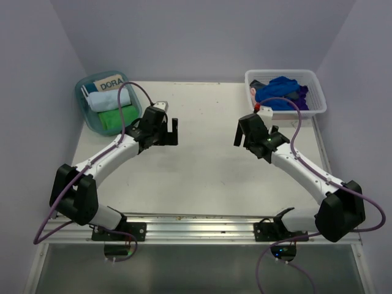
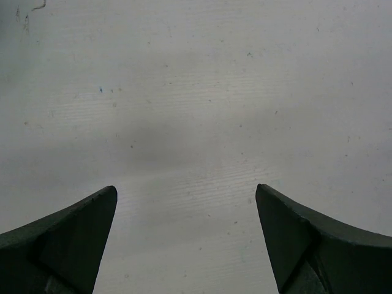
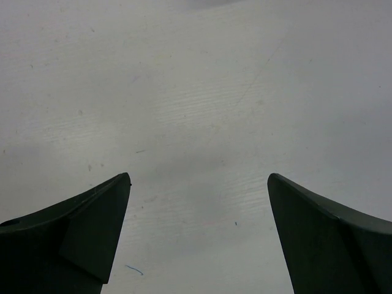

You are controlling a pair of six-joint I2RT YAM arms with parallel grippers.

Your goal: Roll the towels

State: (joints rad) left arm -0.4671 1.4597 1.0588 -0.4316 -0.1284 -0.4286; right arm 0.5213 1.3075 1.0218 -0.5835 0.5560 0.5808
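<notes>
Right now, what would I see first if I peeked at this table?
The left gripper and right gripper hover open, facing each other over the table's middle. Far right, a white basket holds a crumpled royal blue towel; far left, a teal tub holds rolled towels.

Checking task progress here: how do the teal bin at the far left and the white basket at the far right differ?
The teal bin is rounded and see-through; the white basket is rectangular. The bin holds neat rolls, a light blue towel and a green towel, plus a DORA card; the basket holds a loose heap, chiefly a royal blue towel. Both sit at far corners of the table.
</notes>
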